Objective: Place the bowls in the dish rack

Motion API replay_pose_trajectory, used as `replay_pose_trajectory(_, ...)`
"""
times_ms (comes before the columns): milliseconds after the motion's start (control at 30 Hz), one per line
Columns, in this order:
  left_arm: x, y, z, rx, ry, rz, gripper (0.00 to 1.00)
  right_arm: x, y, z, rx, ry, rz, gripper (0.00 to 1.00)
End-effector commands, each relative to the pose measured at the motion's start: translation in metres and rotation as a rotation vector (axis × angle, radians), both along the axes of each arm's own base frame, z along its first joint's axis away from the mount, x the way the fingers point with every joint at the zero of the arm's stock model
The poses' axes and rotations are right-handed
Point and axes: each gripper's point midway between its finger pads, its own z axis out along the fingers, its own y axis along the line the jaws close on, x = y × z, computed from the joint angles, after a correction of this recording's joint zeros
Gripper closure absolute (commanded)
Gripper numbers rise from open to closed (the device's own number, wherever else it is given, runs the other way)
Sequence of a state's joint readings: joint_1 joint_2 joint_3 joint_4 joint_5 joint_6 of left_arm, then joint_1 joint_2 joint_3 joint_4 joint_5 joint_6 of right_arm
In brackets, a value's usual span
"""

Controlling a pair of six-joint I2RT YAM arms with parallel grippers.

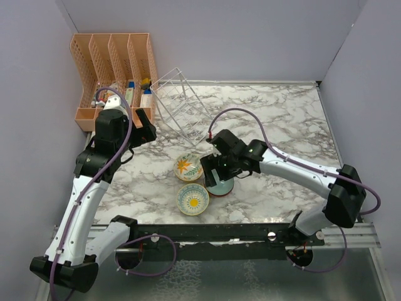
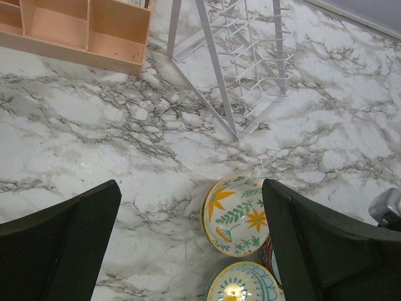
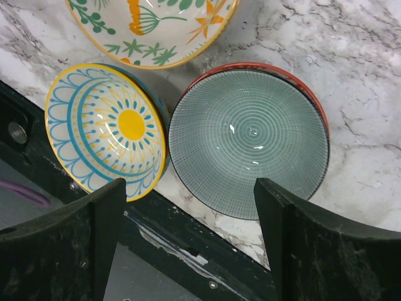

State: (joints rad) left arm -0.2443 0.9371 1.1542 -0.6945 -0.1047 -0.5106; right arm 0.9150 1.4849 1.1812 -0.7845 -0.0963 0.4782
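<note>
Wide open and empty, right gripper (image 3: 191,200) hangs over the teal bowl (image 3: 250,135) on the table (image 1: 282,125), seemingly clear of its rim; rack (image 1: 182,103) stands beyond, nearer left gripper (image 2: 191,210), likewise open and empty.

left end effector (image 2: 191,188) spread wide — arm bent, reaching forward | right end effector (image 3: 191,185) spread wide — arm stretched leftward

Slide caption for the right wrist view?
Open right gripper over the teal bowl, sun bowl and flower bowl beside it on the marble table.
</note>
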Motion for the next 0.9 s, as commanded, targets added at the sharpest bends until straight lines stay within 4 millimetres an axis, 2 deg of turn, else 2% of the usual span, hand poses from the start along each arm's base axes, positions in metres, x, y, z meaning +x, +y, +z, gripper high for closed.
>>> replay_pose_trajectory(0, -0.011, -0.007, 0.007, -0.049, 0.006, -0.021, 0.01, 0.000, 0.021, -0.012, 0.027, 0.006, 0.002, 0.19)
replay_pose_trajectory(267, -0.011, -0.007, 0.003, -0.048, 0.025, -0.022, 0.01, 0.001, 0.032, -0.033, -0.004, 0.031, -0.009, 0.25)
replay_pose_trajectory(467, -0.010, -0.008, 0.002, -0.032, 0.043, -0.032, 0.01, 0.010, 0.042, -0.040, 0.009, 0.020, -0.067, 0.33)
replay_pose_trajectory(633, -0.012, -0.007, 0.005, -0.016, 0.047, -0.043, 0.01, 0.014, 0.044, -0.049, -0.021, 0.024, -0.118, 0.44)
replay_pose_trajectory(800, -0.014, -0.006, 0.009, -0.001, 0.042, -0.054, 0.01, 0.017, 0.042, -0.053, -0.029, 0.015, -0.157, 0.63)
replay_pose_trajectory(867, -0.014, -0.007, 0.009, 0.002, 0.044, -0.061, 0.01, 0.017, 0.043, -0.054, -0.031, 0.016, -0.165, 0.65)
